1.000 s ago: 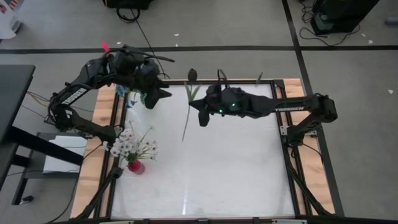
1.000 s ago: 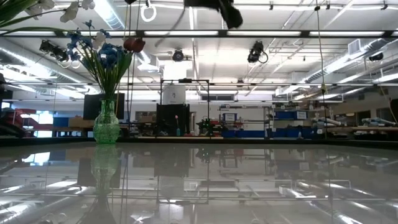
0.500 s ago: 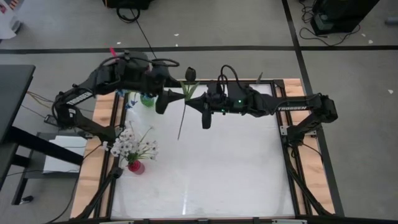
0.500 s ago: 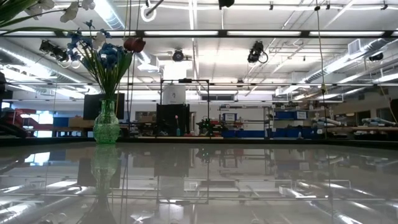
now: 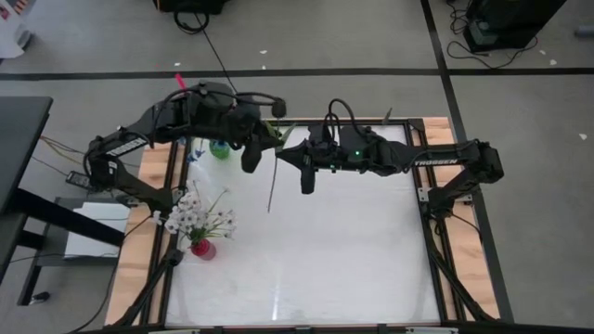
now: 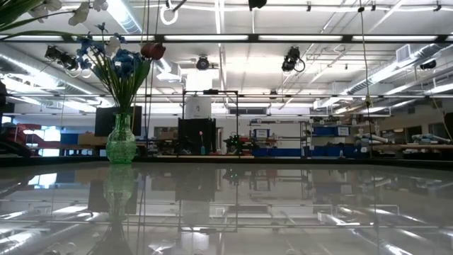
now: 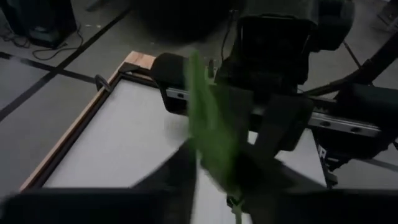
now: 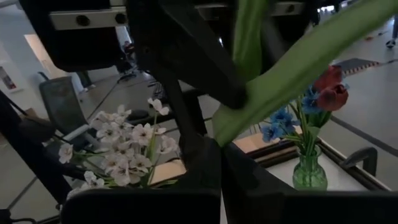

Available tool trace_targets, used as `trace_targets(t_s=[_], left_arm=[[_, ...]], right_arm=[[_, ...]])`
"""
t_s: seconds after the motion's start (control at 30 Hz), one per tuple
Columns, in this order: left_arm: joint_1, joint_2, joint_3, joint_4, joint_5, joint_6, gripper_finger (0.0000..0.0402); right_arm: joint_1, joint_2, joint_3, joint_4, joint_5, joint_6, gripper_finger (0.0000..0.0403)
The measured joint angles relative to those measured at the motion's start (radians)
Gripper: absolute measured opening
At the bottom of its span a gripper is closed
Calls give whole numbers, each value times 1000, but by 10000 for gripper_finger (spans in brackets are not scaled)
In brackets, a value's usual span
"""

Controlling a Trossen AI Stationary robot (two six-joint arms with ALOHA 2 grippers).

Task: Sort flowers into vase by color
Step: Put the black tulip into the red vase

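Two vases: red vase (image 5: 203, 249) near, holding many white flowers (image 5: 198, 219); green vase (image 6: 121, 142) far, with blue flowers (image 6: 127, 62) and two dark-red ones.

One flower stem (image 5: 272, 179), thin, green, leafy, held mid-air over table (image 5: 353, 250), clenched by right gripper (image 5: 299, 160). Left gripper (image 5: 264, 144) meets the stem; grip cannot tell.

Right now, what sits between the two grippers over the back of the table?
High view: one flower, its green stem hanging between the left gripper and the right gripper, which is shut on it.
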Motion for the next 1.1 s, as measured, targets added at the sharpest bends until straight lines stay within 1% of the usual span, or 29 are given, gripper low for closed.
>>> trace_targets(t_s=[0.1,0.13,0.17,0.23,0.3,0.4,0.5,0.6,0.67,0.77,0.83,0.93,1.0,1.1], left_arm=[[-1,-6,0,-14,9,10,35],[-4,-6,0,-14,19,15,19],[-8,-9,0,-22,23,20,15],[-15,-19,-1,-60,23,49,13],[-23,-53,-1,-129,19,113,12],[-32,-119,0,-266,19,213,10],[-44,-186,0,-345,23,260,9],[-53,-271,0,-398,26,298,8],[-56,-329,1,-424,26,297,8],[-56,-398,1,-454,26,270,8],[-56,-439,1,-483,41,268,8],[-56,-487,1,-537,87,308,8],[-56,-508,1,-589,131,329,8],[-56,-522,1,-688,149,333,9]], right_arm=[[-1,1,0,-7,8,15,7],[-1,1,0,-18,16,27,12],[0,1,0,-32,26,43,20],[0,1,0,-67,43,68,41],[1,1,0,-108,56,96,65],[1,-1,0,-210,89,211,97],[0,0,0,-350,105,317,113],[6,0,0,-456,111,363,115],[18,0,0,-508,113,391,113],[42,0,0,-556,144,420,109],[58,-1,0,-567,161,426,106],[76,0,0,-575,165,436,103],[84,0,0,-575,166,442,103],[93,0,0,-575,167,448,103]])
